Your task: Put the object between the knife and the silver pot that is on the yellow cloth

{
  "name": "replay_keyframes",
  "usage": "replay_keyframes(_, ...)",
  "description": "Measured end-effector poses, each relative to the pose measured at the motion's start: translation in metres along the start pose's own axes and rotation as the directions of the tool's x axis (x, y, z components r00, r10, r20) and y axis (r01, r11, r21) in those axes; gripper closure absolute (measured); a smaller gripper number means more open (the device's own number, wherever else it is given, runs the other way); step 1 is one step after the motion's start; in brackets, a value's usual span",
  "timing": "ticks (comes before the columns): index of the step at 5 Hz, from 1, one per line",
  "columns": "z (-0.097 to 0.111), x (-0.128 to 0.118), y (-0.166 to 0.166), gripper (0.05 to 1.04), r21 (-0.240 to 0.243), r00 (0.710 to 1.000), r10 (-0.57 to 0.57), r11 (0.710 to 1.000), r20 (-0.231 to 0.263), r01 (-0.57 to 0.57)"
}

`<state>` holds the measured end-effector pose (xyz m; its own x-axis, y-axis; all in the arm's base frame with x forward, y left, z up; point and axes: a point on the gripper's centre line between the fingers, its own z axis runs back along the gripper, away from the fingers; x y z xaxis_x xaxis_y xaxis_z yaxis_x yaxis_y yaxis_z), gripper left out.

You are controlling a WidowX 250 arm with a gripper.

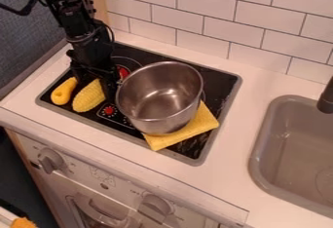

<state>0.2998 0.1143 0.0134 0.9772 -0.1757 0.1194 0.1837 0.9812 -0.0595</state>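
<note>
My gripper (96, 84) hangs over the stove top (137, 129), at ten o'clock from the silver pot (159, 98), its fingers spread wide around the upper end of the corn (90, 96); whether they touch it, I cannot tell. The corn lies at nine o'clock from the pot, a smooth yellow piece (63, 91) just beside it at nine. The yellow cloth (190, 128) pokes out beneath the pot at five o'clock.

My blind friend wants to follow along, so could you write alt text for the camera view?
A black robot gripper hangs down at a yellow toy corn cob on a black stove top, beside a smooth yellow object. To their right, a silver pot sits on a yellow cloth; a grey sink lies farther right.
</note>
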Motion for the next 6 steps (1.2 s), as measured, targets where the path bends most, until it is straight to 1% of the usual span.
replay_keyframes(2,0.000,-0.001,-0.002,0.083,-0.016,1.000,-0.006,1.000,-0.008,0.006)
replay_keyframes(3,0.013,0.008,-0.007,0.083,-0.008,0.999,-0.034,0.999,0.024,0.034)
replay_keyframes(4,0.034,0.021,-0.015,0.083,0.032,0.994,-0.089,0.996,0.067,0.087)
replay_keyframes(5,0.060,0.035,-0.024,0.083,0.085,0.982,-0.154,0.986,0.106,0.145)
replay_keyframes(6,0.080,0.042,-0.037,0.082,0.109,0.973,-0.186,0.979,0.134,0.172)
